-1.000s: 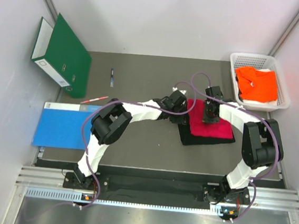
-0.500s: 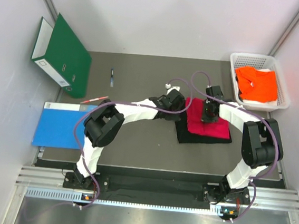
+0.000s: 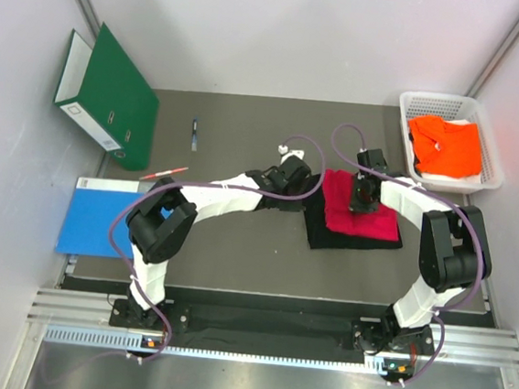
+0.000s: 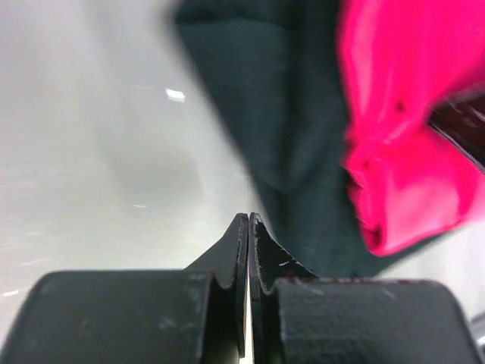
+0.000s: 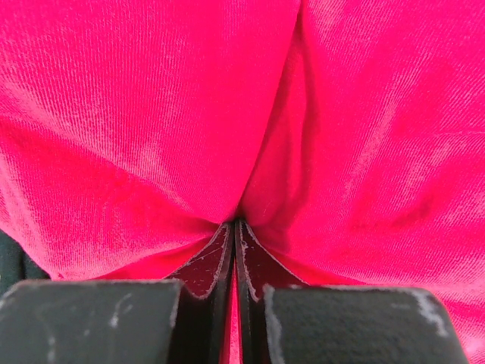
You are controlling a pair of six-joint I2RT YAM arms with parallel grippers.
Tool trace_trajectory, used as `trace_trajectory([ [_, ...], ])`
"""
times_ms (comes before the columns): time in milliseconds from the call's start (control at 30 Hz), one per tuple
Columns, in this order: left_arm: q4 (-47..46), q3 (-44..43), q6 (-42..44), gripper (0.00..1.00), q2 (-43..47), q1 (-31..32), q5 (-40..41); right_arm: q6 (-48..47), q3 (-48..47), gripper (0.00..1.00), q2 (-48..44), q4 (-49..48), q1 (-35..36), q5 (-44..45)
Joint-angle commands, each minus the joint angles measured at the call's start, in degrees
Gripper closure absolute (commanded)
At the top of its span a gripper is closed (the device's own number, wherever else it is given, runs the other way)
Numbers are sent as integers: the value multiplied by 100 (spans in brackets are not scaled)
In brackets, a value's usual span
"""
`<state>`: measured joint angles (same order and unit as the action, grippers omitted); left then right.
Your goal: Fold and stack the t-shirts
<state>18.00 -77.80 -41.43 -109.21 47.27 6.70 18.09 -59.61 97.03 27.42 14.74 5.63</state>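
Observation:
A crimson red t-shirt point(image 3: 377, 220) lies folded on top of a folded black t-shirt point(image 3: 324, 236) at mid-table. My right gripper point(image 3: 363, 197) is shut, its tips pressed down into the red cloth point(image 5: 227, 114), which creases around the right gripper point(image 5: 234, 222). The left gripper point(image 3: 291, 175) hovers just left of the stack, shut and empty. In the left wrist view the left gripper point(image 4: 248, 218) sits beside the black shirt's edge point(image 4: 280, 121), with the red shirt point(image 4: 402, 152) beyond. An orange t-shirt point(image 3: 445, 143) lies in the basket.
The white basket point(image 3: 493, 171) stands at the back right. A green binder point(image 3: 108, 97) stands at the back left, a flat blue sheet point(image 3: 110, 217) lies near the left edge, and two pens point(image 3: 194, 133) point(image 3: 163, 174) lie between them.
The left gripper opened, drew back to the left off the black shirt's edge and shut empty. The stack shifted slightly left. The right gripper stayed pressed on the red shirt.

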Motion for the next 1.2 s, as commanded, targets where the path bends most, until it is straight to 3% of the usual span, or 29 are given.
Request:
trace_trajectory([
  [0, -438, -182, 240, 100, 102, 406, -134, -77, 213, 100, 325, -123, -121, 246],
  [433, -297, -806, 355, 100, -689, 714, 15, -86, 187, 100, 334, -105, -156, 237],
  [867, -305, -1677, 250, 100, -1437, 705, 762, -165, 257, 100, 316, -105, -208, 211],
  [1167, -341, -1660, -14, 100, -1498, 538, 2018, -227, 292, 100, 360, -132, -209, 123],
])
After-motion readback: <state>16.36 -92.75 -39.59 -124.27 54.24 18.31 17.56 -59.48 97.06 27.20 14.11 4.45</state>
